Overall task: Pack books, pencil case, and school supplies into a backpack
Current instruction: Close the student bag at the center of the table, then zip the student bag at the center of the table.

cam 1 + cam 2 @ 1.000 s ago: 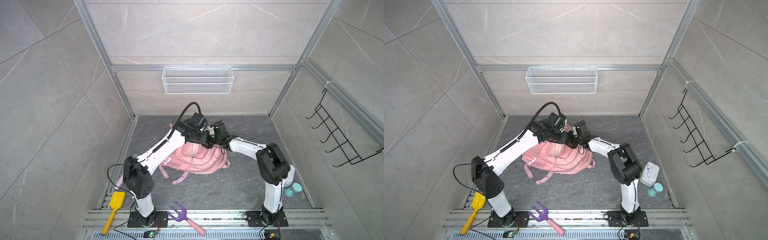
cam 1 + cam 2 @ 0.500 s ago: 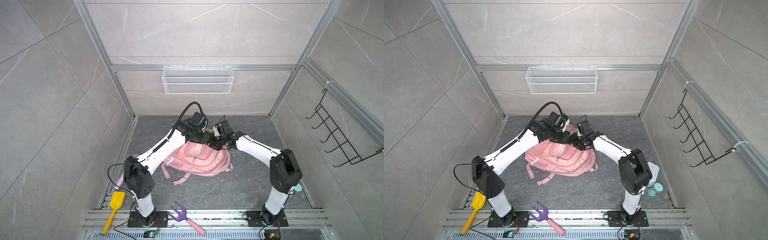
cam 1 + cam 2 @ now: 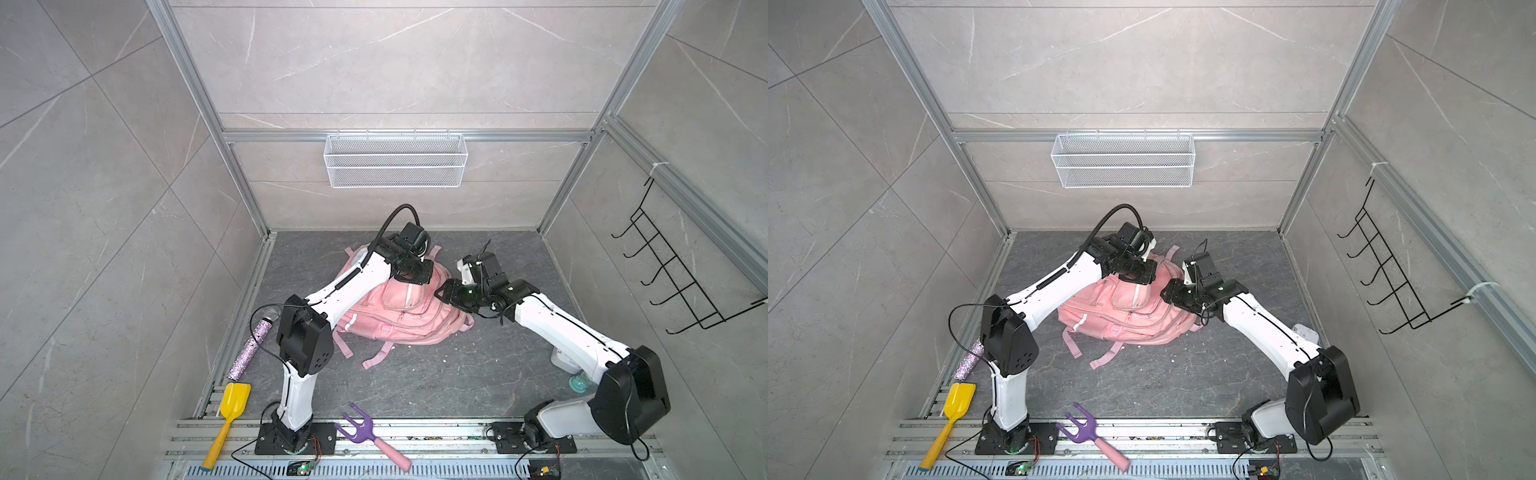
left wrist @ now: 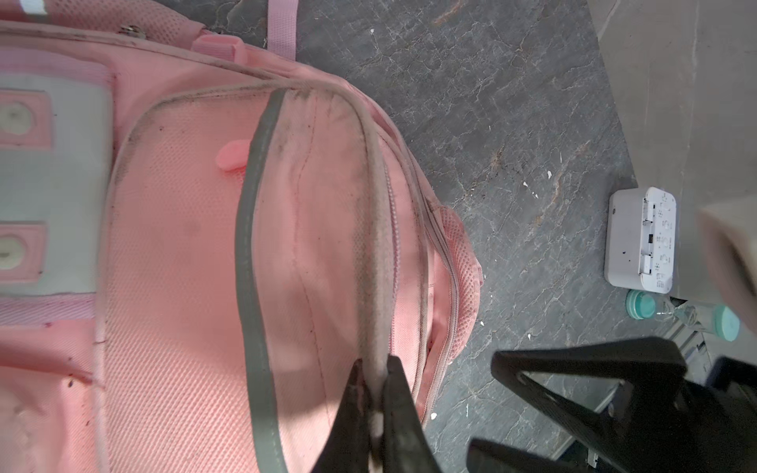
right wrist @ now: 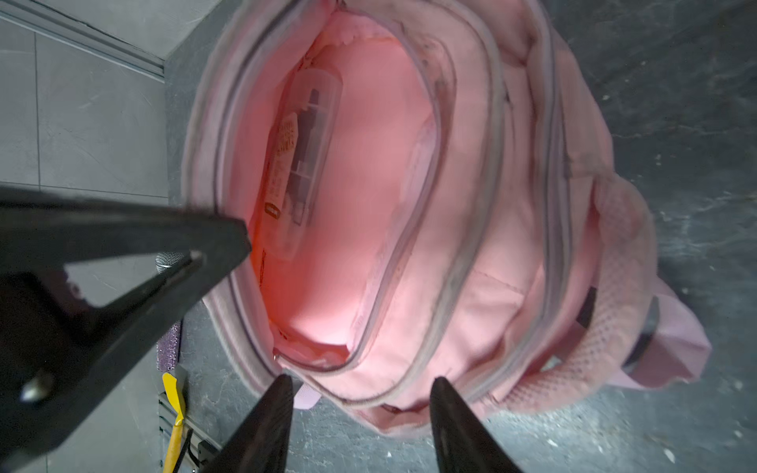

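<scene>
The pale pink backpack lies on the dark floor with its top held open. My left gripper is shut on the grey trim of the backpack opening and lifts that rim. My right gripper hangs open just outside the mouth of the backpack, nothing between its fingers. Inside lies the school supplies packet, clear plastic with a printed insert. The books are hidden. I cannot pick out the pencil case against the pink lining.
A white boxy device and a teal-capped bottle sit at the right wall. A purple fork, yellow shovel and glitter microphone lie front left. Wire basket on the back wall.
My right arm has drawn back to the right, out from over the backpack's opening, with its jaws a little narrower. My left gripper keeps its hold on the rim.
</scene>
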`<move>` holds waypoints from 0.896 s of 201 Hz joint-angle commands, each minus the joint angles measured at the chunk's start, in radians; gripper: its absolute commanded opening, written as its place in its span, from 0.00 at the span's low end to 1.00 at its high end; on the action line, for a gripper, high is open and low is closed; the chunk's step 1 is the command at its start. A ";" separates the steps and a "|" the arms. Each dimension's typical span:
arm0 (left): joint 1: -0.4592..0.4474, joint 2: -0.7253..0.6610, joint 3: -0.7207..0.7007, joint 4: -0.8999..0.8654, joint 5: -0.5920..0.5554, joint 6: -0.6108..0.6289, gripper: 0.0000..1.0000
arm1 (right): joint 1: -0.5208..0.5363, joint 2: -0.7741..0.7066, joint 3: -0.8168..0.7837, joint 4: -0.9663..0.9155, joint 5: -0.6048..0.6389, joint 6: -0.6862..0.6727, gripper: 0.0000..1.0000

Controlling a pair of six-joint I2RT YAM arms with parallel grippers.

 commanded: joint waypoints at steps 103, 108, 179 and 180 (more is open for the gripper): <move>0.119 -0.267 -0.362 0.124 -0.079 -0.013 0.60 | 0.156 -0.075 -0.174 0.063 0.027 0.043 0.58; 0.132 -0.284 -0.390 0.133 -0.076 -0.015 0.60 | 0.171 -0.065 -0.174 0.074 0.031 0.048 0.58; 0.176 -0.326 -0.561 0.228 0.024 -0.047 0.58 | 0.381 0.150 -0.031 0.103 0.155 0.074 0.48; 0.176 -0.325 -0.561 0.228 0.024 -0.048 0.58 | 0.383 0.153 -0.027 0.103 0.155 0.074 0.48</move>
